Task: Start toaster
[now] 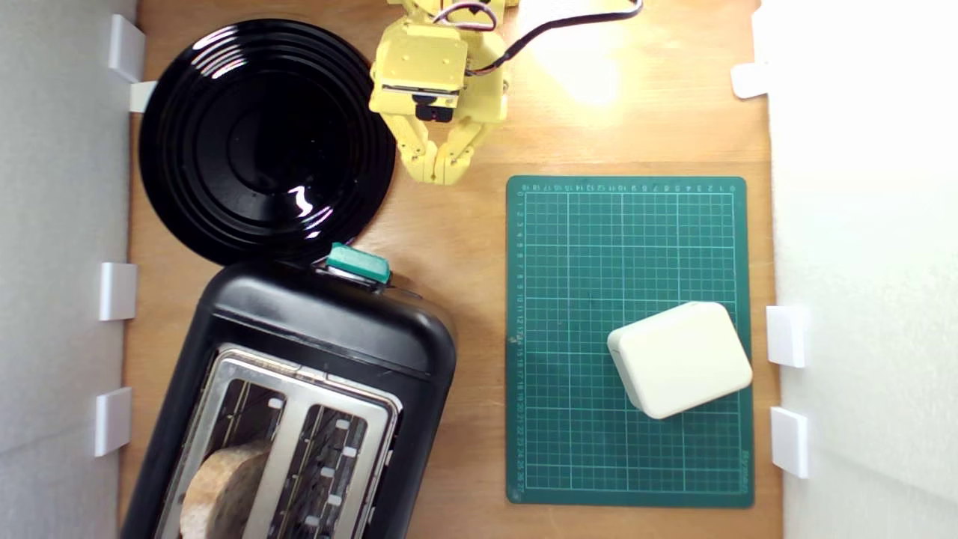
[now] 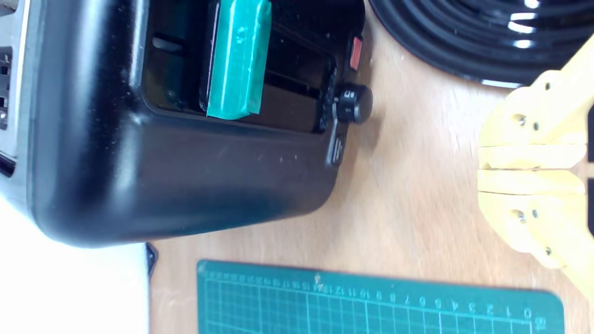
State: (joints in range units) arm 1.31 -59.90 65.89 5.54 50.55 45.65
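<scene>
Exterior view showed the toaster (image 1: 299, 389) at near left, its lever (image 1: 359, 263) up; the gripper (image 1: 438, 171), pressed together and empty, should descend squarely onto that lever.

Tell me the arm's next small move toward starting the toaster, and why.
Probably move the yellow gripper toward the teal-green lever knob on the glossy black toaster. The gripper is shut, empty and apart from the toaster, beside the round black ribbed plate; a bread slice already sits in one slot.
</scene>
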